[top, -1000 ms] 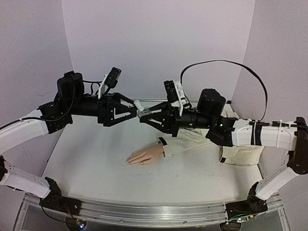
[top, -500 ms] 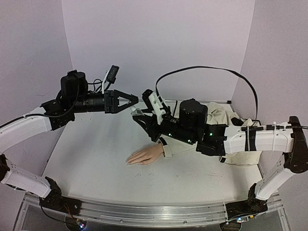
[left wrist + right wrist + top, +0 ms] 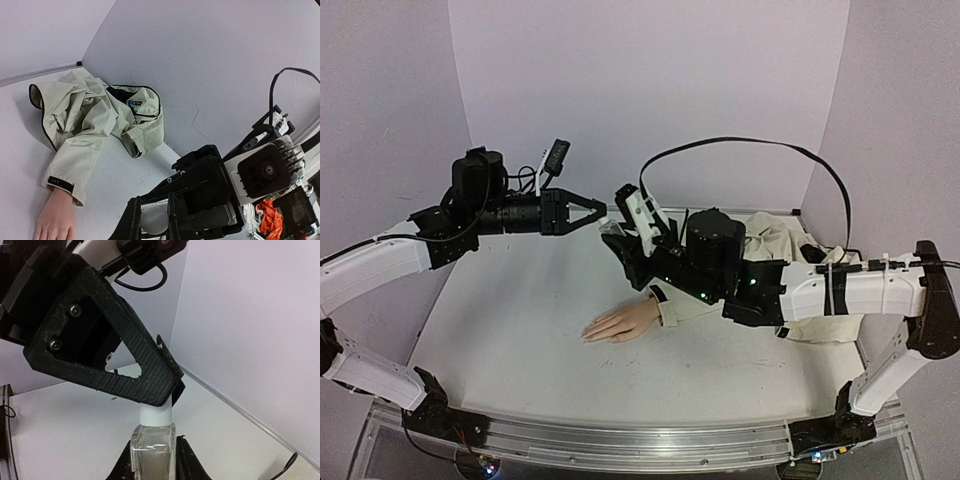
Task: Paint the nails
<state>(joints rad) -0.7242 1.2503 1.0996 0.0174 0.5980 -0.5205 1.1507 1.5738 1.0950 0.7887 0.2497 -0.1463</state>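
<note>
The mannequin hand [image 3: 620,325] lies palm down on the table, coming out of a beige sleeve [image 3: 705,295]. Its nails [image 3: 588,336] at the fingertips are too small to make out. Above and behind it, my right gripper [image 3: 618,242] is shut on a small clear bottle [image 3: 152,450], held upright. My left gripper [image 3: 604,213] reaches in from the left, shut on the bottle's white cap [image 3: 156,415]. In the left wrist view the cap [image 3: 154,221] sits between my black fingers [image 3: 131,225]. Only the back of the hand [image 3: 54,221] shows there.
The beige jacket [image 3: 90,117] lies crumpled toward the back right corner, under the right arm [image 3: 840,290]. A black cable [image 3: 740,145] loops above that arm. Pale walls [image 3: 650,90] close the table on three sides.
My left gripper has gone from wide open to shut on the bottle's cap. The right arm has swung lower and turned, bringing the bottle upright below the left fingertips.
</note>
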